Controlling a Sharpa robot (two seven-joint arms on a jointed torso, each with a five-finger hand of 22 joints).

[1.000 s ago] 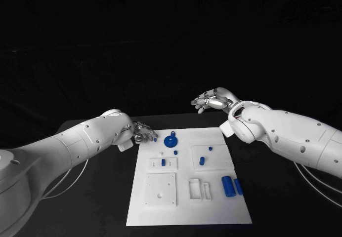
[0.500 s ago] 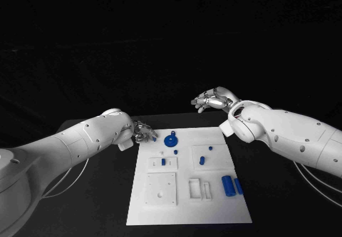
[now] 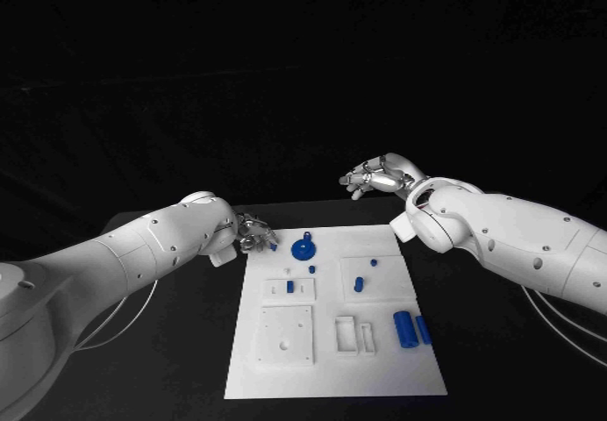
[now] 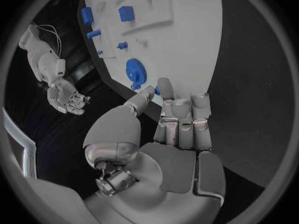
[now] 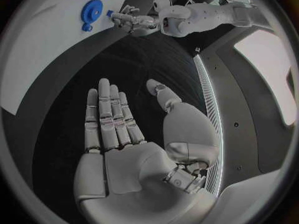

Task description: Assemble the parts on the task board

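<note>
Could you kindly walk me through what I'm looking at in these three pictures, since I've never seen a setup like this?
This is a two-armed robot at a black table. The square picture looks down from its head; the two round ones come from cameras at its wrists, behind each robot hand.

On the table lies a white task board carrying small blue parts: a blue gear near the far edge and two blue cylinders near the right edge, among others.

The left robot hand sits at the board's far left corner, pinching a small blue piece between thumb and finger. The right robot hand is raised beyond the board, fingers apart, holding nothing.
</note>
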